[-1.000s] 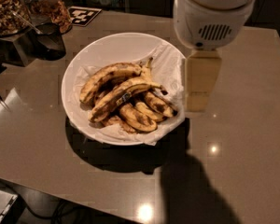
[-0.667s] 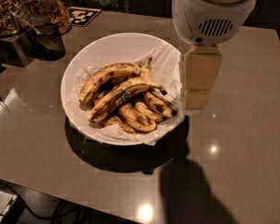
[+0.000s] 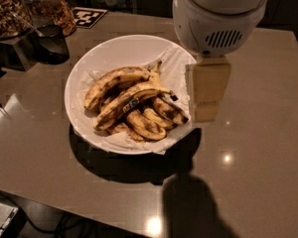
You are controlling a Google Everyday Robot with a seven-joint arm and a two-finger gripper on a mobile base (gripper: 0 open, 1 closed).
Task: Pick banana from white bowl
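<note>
- Camera view: the gripper (image 3: 206, 114) hangs under the white wrist housing, just outside the right rim of the white bowl (image 3: 120, 47) and above the desk (image 3: 268, 148). It shows only as a cream block seen side-on, so I cannot tell whether it is released or clenched. Nothing appears to be held in it.
- The banana (image 3: 120, 109) lies near the middle of the bowl on the crumpled paper lining (image 3: 178, 66). It rests on top of the heap with its dark sticker facing up.
- Its long axis runs diagonally, from the blunt end at lower left to the stem at upper right. The stem tip points roughly toward the gripper, and the body has a gentle curve.
- The other long spotted banana (image 3: 114, 81) touches it along the upper-left side. The stubby bananas (image 3: 148, 126) lie against its lower-right side.
- The step in hand looks like the approach. The gripper should travel left over the bowl and turn so its closing line crosses the banana's width, at right angles to the diagonal.
- Coming down from above near the sticker seems best, since that stretch sits highest and is most free of the neighbours.
- The fruit looks overripe, so a gentle squeeze is wise. The likely risks are catching the paper or a second banana.
</note>
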